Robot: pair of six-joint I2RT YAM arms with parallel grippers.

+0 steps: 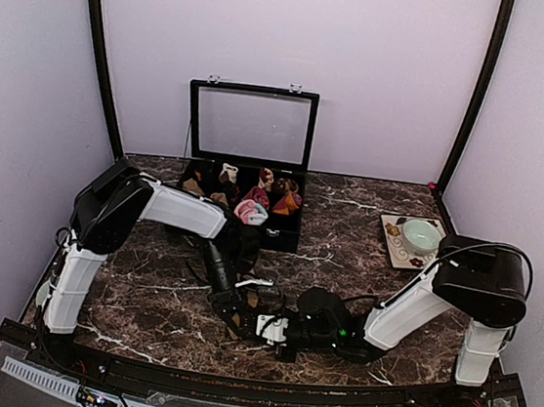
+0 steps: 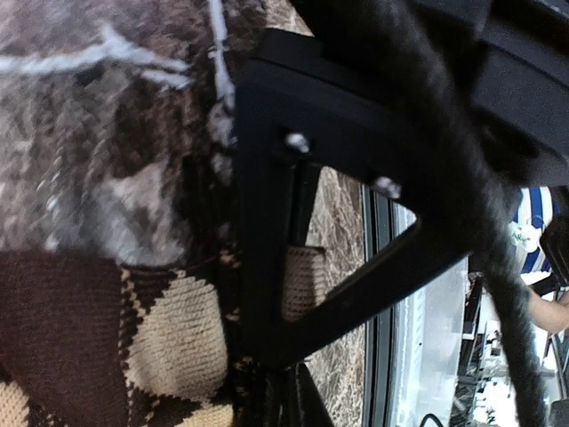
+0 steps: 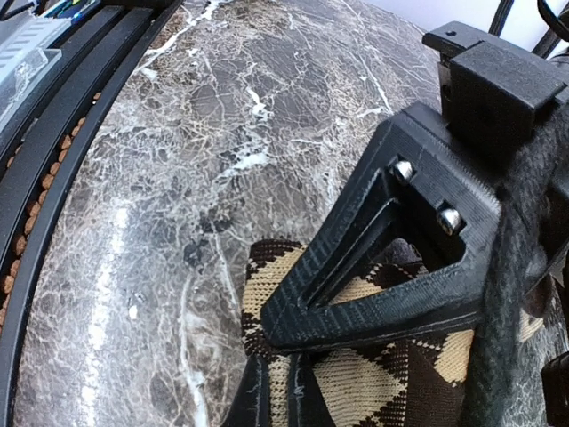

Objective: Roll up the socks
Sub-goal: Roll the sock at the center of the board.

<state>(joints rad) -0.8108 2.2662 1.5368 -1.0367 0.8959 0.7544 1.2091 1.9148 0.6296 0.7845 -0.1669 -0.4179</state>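
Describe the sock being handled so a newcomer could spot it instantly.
Start at the dark marble table and go to its near edge, in front of the black box. There, where both arms' fingers meet, lies the sock: brown-and-beige diamond knit, unlike the bright rolls in the box.

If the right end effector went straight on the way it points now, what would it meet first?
The brown-and-beige diamond-patterned knitted sock: the right end effector is shut on it. Beyond that probably the left end effector, though depth is unclear.
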